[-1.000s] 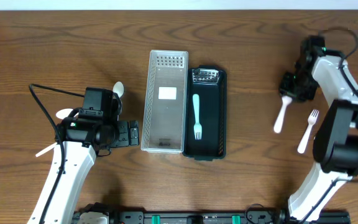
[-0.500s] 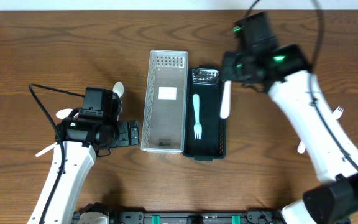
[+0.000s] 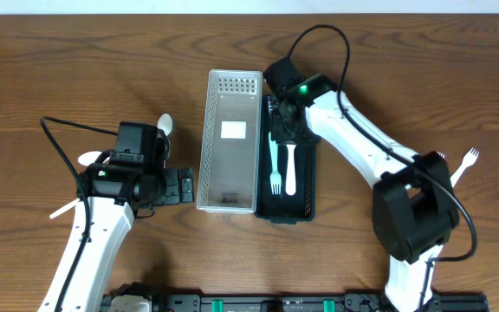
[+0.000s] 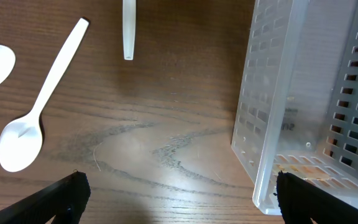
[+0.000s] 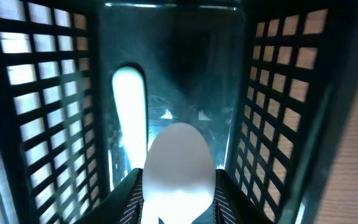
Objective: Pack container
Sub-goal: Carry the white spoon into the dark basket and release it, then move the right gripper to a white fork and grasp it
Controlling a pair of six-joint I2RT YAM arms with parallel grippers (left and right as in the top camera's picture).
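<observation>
Where overhead hides contact, wrist shows right jaws gripping spoon (image 5: 178,163).

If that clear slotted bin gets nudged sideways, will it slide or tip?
Probably slide: the clear bin looks empty and thin-walled, so likely light on the smooth table. It sits low and long, so tipping seems unlikely. Its slotted walls may flex.

You're working over a brown wooden table (image 3: 76,61) with a strong wavy grain running mostly side to side. In the left wrist view you can see the same wood up close, with pale swirling grain lines across a slightly shiny patch. Along the near edge of the overhead view, a black rail (image 3: 267,304) with green clips sits beside the table. A pale strip (image 3: 232,5) borders the far edge.
</observation>
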